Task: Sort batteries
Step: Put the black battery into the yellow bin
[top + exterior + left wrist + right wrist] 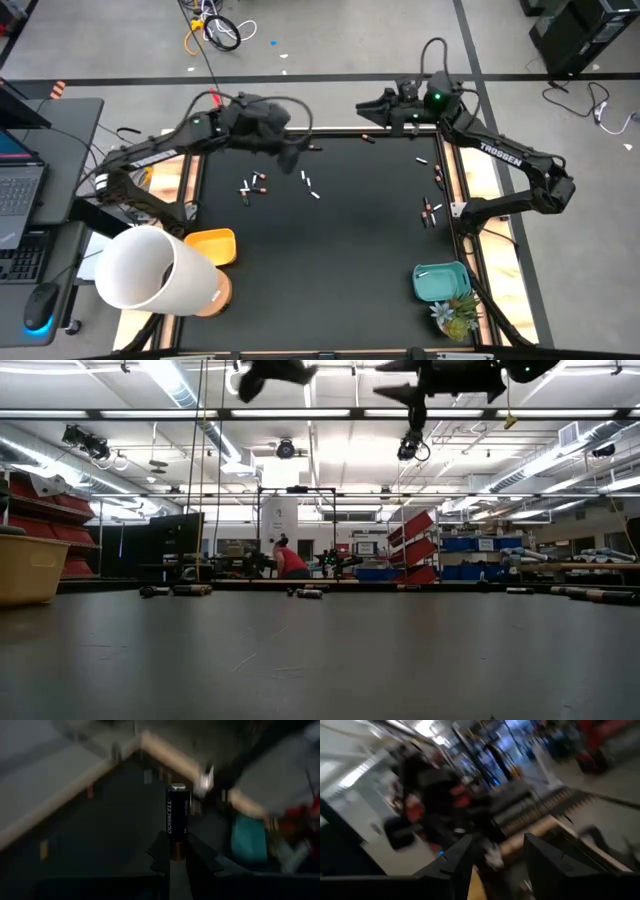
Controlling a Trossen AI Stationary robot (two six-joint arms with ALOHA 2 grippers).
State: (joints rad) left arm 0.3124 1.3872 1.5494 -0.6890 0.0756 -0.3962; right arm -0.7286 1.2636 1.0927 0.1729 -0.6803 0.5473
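In the left wrist view a black Duracell battery (177,815) with a copper-coloured end stands between the fingers of my left gripper (175,862), which is shut on it. In the high view that gripper (292,155) hangs over the far left part of the black mat (330,260). My right gripper (362,108) is raised at the mat's far edge and points toward the left. It is open (492,865), and I see nothing held between its fingers. Loose batteries lie flat on the mat in groups (252,186), (311,186), (430,210). My left gripper pinches the battery's copper-coloured end (176,851) between its two fingertips. The battery runs on beyond the fingers, in line with them, with its silver cap farthest away. It is lifted clear of the mat.
A yellow bin (210,245) stands at the mat's left side and a teal bin (440,280) at its near right, with a small plant (455,315) beside it. A large white cylinder (150,265) lies off the mat at the near left. A person (290,560) is far behind the table.
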